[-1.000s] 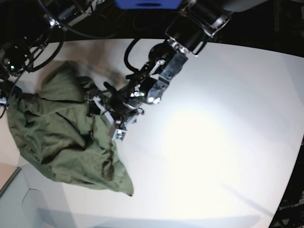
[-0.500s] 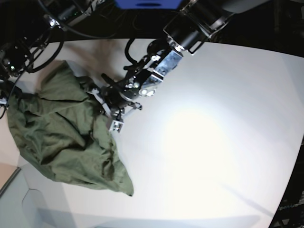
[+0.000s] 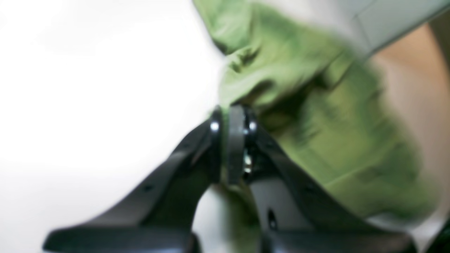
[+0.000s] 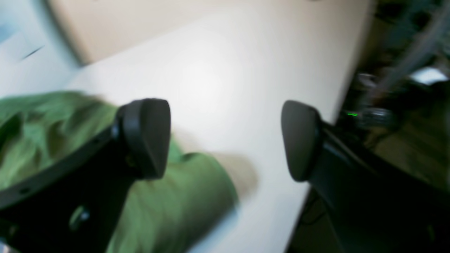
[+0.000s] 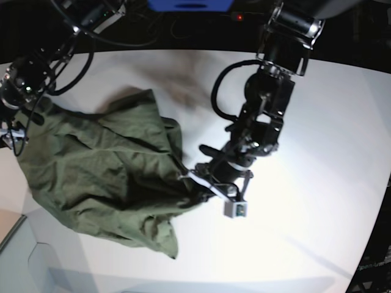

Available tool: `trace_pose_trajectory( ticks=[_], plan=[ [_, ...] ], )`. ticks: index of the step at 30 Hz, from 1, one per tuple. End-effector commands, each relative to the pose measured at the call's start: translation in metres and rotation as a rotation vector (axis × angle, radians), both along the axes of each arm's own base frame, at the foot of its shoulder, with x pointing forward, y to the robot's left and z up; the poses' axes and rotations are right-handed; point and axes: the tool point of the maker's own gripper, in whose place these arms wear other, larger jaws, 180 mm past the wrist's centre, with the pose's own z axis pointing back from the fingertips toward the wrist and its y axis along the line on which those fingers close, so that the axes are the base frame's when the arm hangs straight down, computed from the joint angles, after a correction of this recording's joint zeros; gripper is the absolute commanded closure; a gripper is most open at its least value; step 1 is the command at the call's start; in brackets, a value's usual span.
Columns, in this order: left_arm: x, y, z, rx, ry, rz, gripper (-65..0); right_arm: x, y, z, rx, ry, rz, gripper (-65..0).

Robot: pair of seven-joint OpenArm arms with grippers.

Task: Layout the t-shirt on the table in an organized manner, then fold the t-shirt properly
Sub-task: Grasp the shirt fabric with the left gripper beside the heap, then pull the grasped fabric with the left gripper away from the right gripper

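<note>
The olive-green t-shirt (image 5: pixel 104 177) lies bunched and wrinkled on the left half of the white table (image 5: pixel 305 183). One edge of it is drawn out to the right into a point. My left gripper (image 5: pixel 190 178) is shut on that edge. In the left wrist view its fingertips (image 3: pixel 235 117) press together over green fabric (image 3: pixel 299 70), with more cloth below them. My right gripper (image 4: pixel 225 138) stands open above the table (image 4: pixel 228 70), nothing between its fingers (image 4: pixel 147 137). The t-shirt (image 4: pixel 168 203) lies below its left finger. The right arm (image 5: pixel 24 79) hangs over the shirt's far left corner.
The table's curved far edge (image 5: pixel 183 52) borders a dark area with cables (image 5: pixel 79 24). The table's near left edge meets a pale grey panel and floor (image 5: pixel 18 256). Bare white tabletop stretches right of the left arm (image 5: pixel 269 104).
My left gripper has shut on the shirt's edge and pulled it right and toward the front. The shirt has stretched out and spread wider. The right gripper stays open.
</note>
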Motion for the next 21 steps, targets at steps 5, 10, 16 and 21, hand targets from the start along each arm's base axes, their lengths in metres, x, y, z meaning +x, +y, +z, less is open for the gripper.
trace_pose_trajectory(
  ticks=[5, 10, 16, 21],
  plan=[
    [0.018, 0.052, 0.031, -0.081, -0.029, 0.079, -0.3, 0.050, 0.082, -0.013, -0.024, 0.073, 0.384, -50.2],
    [0.021, 0.084, 0.032, -0.066, -0.034, 0.125, -0.3, 0.069, 0.183, -0.048, 0.030, 0.163, 0.714, -50.2],
    [0.024, 0.105, 0.036, -0.048, -0.046, 0.161, -0.3, 0.065, 0.211, -0.099, 0.113, 0.270, 0.782, -50.1],
    [0.027, 0.118, 0.039, -0.019, -0.061, 0.171, -0.3, 0.054, 0.214, -0.134, 0.170, 0.351, 0.782, -50.1]
  ],
)
